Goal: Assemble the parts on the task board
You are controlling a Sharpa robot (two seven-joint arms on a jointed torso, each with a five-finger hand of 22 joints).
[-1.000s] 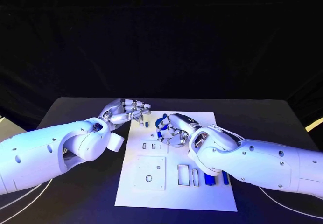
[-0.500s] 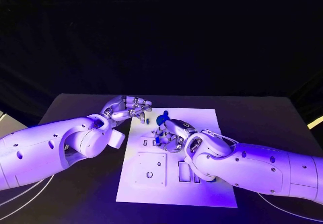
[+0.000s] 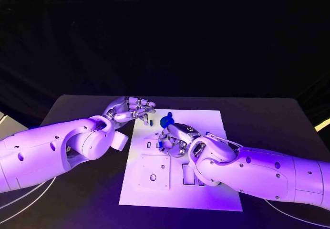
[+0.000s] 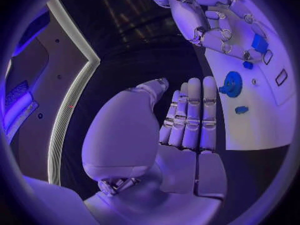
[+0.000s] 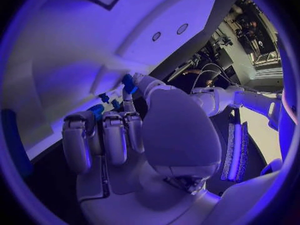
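Pinching a small blue part (image 5: 129,83) at its fingertips, the right hand (image 3: 176,138) hovers over the task board (image 3: 206,191).

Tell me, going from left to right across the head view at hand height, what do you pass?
Left hand → small blue peg → round blue part → right hand, holding a small blue part over the task board.

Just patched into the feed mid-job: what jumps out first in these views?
The right robot hand sits low over the middle of the white task board, pinching a small blue part at its fingertips. The left robot hand hovers at the board's far left corner with nothing in it, fingers held straight together. A round blue gear-like part lies on the board between the two.
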